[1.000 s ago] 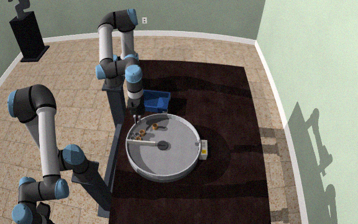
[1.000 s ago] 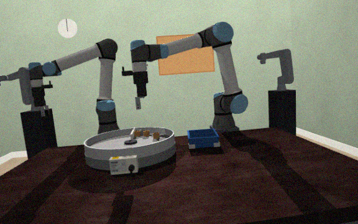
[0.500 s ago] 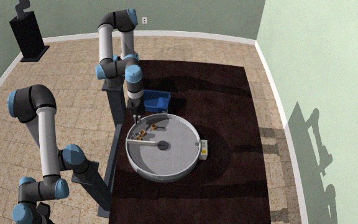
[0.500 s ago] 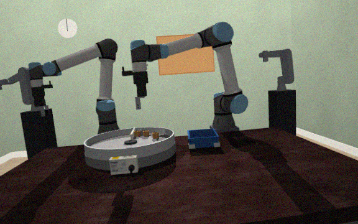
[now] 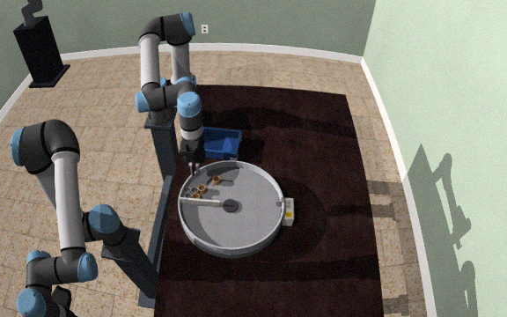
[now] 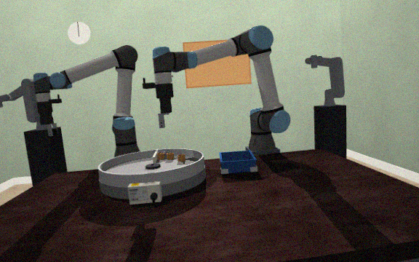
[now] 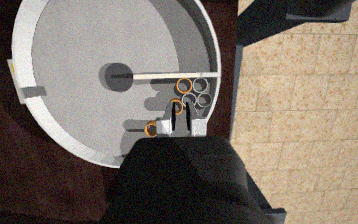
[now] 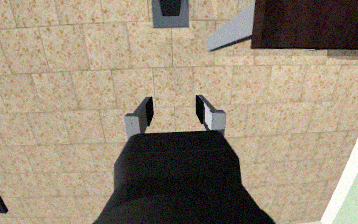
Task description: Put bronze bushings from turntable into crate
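Observation:
Three bronze bushings stand on the turntable (image 5: 253, 229) (image 6: 180, 178): one (image 5: 196, 196) (image 7: 177, 85) by the divider, one (image 5: 202, 191) (image 7: 182, 105) beside steel bushings (image 7: 200, 78), and one (image 5: 216, 182) (image 6: 181, 158) (image 7: 146, 129) apart nearer the crate. Several steel bushings cluster between divider and rim. The blue crate (image 5: 220, 155) (image 6: 238, 167) sits level; pale guides show at its near corners, the others are hidden. My left gripper (image 5: 194, 170) (image 6: 161, 125) (image 7: 180, 110) is partly open and empty, high above the rim. My right gripper (image 6: 50, 131) (image 8: 174, 104) is wide open and empty, off the table.
A pale divider (image 5: 205, 202) (image 7: 167, 76) runs from the turntable's hub to its raised rim. A control box (image 5: 289, 212) (image 6: 137, 196) is on the turntable's outer side. The crate stands close beside the rim. Floor tiles lie under my right gripper.

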